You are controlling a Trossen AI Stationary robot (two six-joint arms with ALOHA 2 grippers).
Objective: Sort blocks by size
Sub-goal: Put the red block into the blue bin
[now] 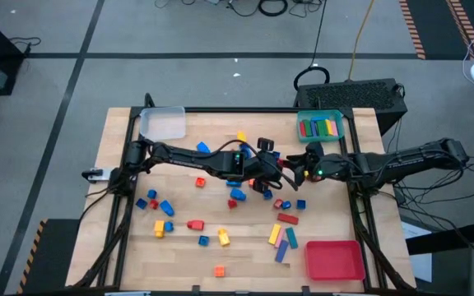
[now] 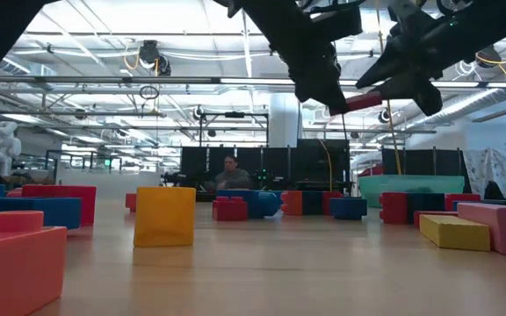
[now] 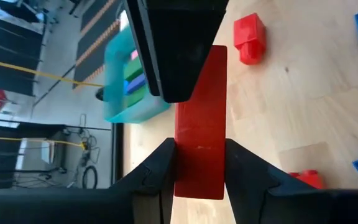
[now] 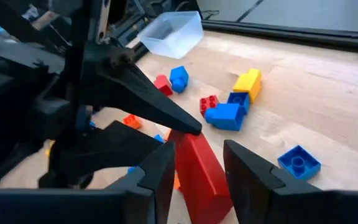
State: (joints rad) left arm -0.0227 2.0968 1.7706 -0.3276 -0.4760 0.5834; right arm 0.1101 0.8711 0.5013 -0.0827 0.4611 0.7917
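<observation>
Blocks (image 1: 282,238) lie scattered over my worktop (image 1: 122,247). In the low view a pink one (image 2: 16,254) sits closest, then a yellow cube (image 2: 164,213). Above mid-worktop I have one long red bar (image 3: 201,124) held in the air by my left arm. My left hand (image 3: 199,165) pinches one end between its fingers, and my right hand (image 4: 199,163) straddles the other end, its fingers part open at the bar's sides. Farther back sit the clear tray (image 1: 163,123), empty, and the teal tray (image 1: 320,126) with several coloured bars in it. A red tray (image 1: 334,260) waits at the near right corner.
</observation>
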